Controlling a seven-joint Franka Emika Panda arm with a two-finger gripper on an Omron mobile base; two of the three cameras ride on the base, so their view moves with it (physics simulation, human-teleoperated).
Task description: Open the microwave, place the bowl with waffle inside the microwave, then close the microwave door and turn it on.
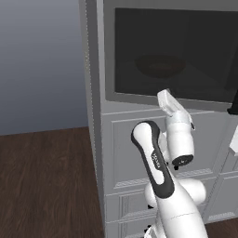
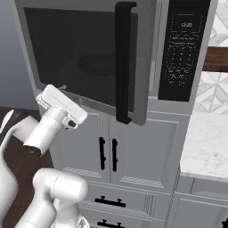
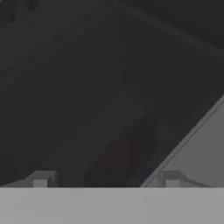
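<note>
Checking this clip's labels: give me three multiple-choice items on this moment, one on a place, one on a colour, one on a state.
1. Where is the bowl? A on the floor; B inside the microwave; C on the counter.
2. The microwave's bar handle is: A black; B white; C red.
3. The gripper is: A shut on the bowl; B shut on the bar handle; C open.
Answers: B, it shows dimly inside; A, the bar is black; C, its fingertips stand apart.

Glossy dark-glass microwave door [image 2: 84,58]
</note>
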